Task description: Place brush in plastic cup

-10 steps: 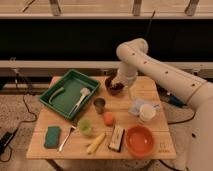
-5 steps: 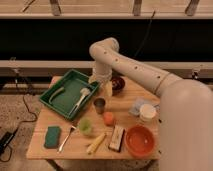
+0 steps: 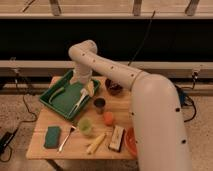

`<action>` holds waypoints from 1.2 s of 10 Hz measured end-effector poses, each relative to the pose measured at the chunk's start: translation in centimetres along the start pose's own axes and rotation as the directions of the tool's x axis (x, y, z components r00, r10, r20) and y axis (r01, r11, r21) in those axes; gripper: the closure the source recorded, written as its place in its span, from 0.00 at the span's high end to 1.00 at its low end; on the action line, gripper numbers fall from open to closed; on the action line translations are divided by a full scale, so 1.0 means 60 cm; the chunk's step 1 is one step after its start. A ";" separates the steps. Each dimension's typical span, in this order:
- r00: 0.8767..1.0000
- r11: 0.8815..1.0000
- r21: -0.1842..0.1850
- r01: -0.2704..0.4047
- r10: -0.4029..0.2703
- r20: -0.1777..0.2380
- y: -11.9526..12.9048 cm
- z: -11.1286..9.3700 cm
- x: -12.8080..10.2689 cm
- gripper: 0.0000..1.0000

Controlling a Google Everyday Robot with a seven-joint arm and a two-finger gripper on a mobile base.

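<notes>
Arm swung further left; gripper (image 3: 86,89) now above green tray (image 3: 64,102), open. Brush (image 3: 79,103) lies diagonally inside tray. Plastic cup (image 3: 85,126) upright on tabletop (image 3: 75,149), just in front of tray's near corner.

Matt, pale wood forms the surface (image 3: 42,120) under a green tray (image 3: 64,102) of smooth, faintly shiny plastic. The robot arm (image 3: 125,80), cased in smooth, glossy white shell, ends in the tool (image 3: 88,89) over the tray's far right rim. In the tray lies the brush (image 3: 79,102), whitish-cream and smooth. Just right of the tray stands a dark metal cup (image 3: 100,104). In front of the tray are the translucent light-green plastic cup (image 3: 85,126) and a rough, matt green sponge (image 3: 52,136).
</notes>
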 end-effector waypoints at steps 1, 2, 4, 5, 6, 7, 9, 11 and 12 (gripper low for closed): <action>1.000 1.000 0.001 0.026 -0.026 0.005 -0.022 0.012 -0.012 0.80; 0.998 0.998 -0.001 0.059 -0.059 0.014 -0.047 0.032 -0.027 0.80; 0.995 0.995 -0.011 0.097 -0.096 0.026 -0.069 0.067 -0.038 0.80; 0.994 0.994 -0.015 0.105 -0.104 0.029 -0.073 0.076 -0.040 0.80; 0.993 0.993 -0.028 0.114 -0.113 0.034 -0.072 0.095 -0.041 0.80; 0.993 0.992 -0.038 0.116 -0.115 0.036 -0.068 0.109 -0.039 0.80; 0.993 0.992 -0.056 0.114 -0.112 0.037 -0.062 0.142 -0.031 0.80; 0.993 0.991 -0.070 0.112 -0.109 0.038 -0.066 0.161 -0.020 0.80; 0.993 0.991 -0.070 0.110 -0.108 0.039 -0.070 0.161 -0.017 0.80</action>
